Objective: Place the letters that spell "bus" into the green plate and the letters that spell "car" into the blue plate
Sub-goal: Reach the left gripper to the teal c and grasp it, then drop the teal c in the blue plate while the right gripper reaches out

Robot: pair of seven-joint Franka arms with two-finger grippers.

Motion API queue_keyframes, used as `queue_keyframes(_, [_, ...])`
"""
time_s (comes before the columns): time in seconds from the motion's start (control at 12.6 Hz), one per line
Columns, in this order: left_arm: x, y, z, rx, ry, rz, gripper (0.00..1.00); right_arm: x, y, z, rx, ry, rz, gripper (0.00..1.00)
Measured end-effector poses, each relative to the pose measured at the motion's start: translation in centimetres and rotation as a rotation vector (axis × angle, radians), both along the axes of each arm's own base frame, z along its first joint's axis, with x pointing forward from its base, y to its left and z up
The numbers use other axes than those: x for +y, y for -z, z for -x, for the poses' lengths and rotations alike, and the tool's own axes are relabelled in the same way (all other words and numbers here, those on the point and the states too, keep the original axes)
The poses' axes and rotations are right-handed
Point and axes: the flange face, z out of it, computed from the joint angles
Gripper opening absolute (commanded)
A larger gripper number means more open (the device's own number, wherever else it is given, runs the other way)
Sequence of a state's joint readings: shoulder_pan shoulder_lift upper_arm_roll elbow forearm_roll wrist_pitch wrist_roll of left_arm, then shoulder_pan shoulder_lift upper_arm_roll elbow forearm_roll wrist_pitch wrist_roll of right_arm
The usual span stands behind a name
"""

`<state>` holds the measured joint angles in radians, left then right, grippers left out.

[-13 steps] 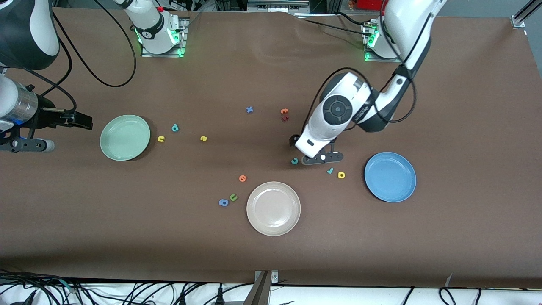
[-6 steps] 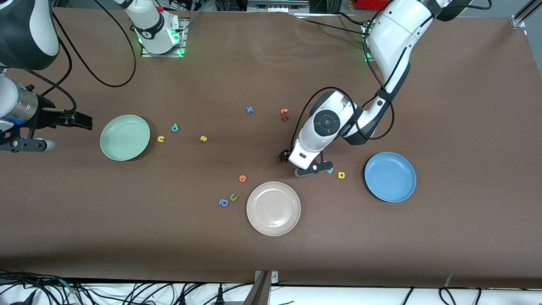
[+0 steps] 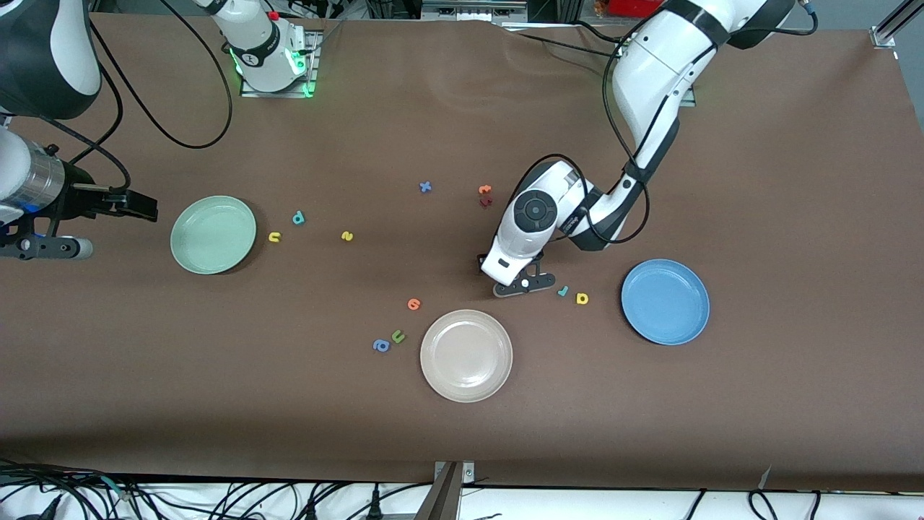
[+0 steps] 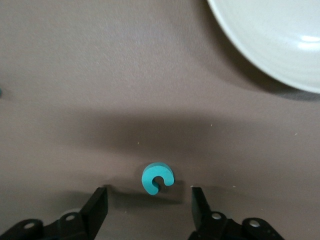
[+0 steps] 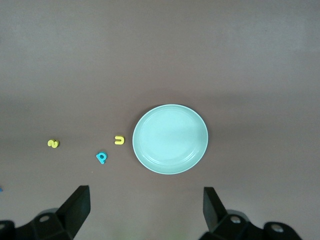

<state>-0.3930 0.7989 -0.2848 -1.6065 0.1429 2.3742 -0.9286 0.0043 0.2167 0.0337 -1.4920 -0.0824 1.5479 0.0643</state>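
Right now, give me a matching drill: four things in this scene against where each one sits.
Things:
1. teal "c"
2. yellow "u"
3. yellow "a"
4. green "u"

Places:
A. beside the blue plate
B. between the left gripper's open fingers
C. beside the blue "a", near the beige plate
D. beside the green plate

Pairs: 1-B, 2-D, 3-A, 4-C

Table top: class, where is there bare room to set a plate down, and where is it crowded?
Bare: the brown table between the blue plate and the left arm's base; also the strip nearer the camera than the beige plate. Crowded: the scattered foam letters mid-table.
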Motion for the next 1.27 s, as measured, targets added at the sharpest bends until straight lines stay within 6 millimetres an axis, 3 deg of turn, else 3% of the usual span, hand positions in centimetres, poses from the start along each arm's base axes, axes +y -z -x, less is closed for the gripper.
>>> queue_keyframes(0.24, [0.2,0.4,-0.2,-0.013,0.011,-0.019,0.48,0.0,0.0,0.0,0.0,0.0,0.0,1.0])
queue_keyframes(0.79, [0.2,0.0,-1.1,-0.03,0.005,-0.014,0.46,0.0,0.0,0.0,0.0,0.0,0.0,1.0])
queue_keyframes(1.11, [0.3,0.0,-1.3,-0.029,0.002,-0.016,0.17,0.0,0.0,0.0,0.0,0.0,0.0,1.0])
queue_keyframes(1.27, [0.4,-0.1,-1.6,-0.034,-0.001,-0.016,0.11,0.0,0.0,0.0,0.0,0.0,0.0,1.0])
